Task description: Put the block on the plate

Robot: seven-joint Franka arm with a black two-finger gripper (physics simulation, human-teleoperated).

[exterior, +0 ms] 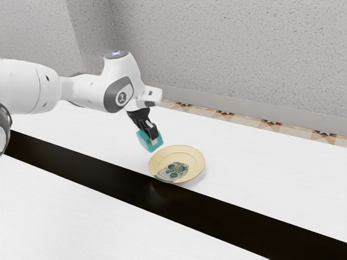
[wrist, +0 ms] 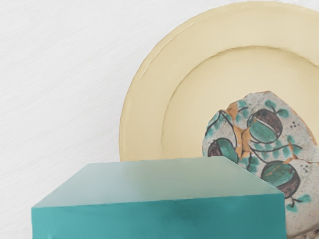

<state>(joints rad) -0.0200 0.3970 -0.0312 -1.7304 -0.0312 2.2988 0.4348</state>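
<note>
Looks like an indoor room, possibly in a home; too little visible to say which kind.
Has a speckled grey wall (exterior: pixel 227 54) with a jutting corner, grey skirting (exterior: pixel 244 105), patterned tan-and-brown floor tiles (exterior: pixel 271 123), and a white surface (exterior: pixel 260 157) crossed by a dark band (exterior: pixel 97 174).

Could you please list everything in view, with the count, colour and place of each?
Block: one, teal, held in the hand above the table, beside the plate
Plate: one, pale yellow, on the table
Patterned patch: one, grey with teal, brown and orange, on the plate's inner face
Table: one, white, under the plate
Strip: one, black, running across the table
Floor: one, tan with patterned tiles, beyond the table
Wall: grey, speckled, behind
Arm: one, white, from the exterior view's left
Hand: one, black fingers, shut on the block
</note>
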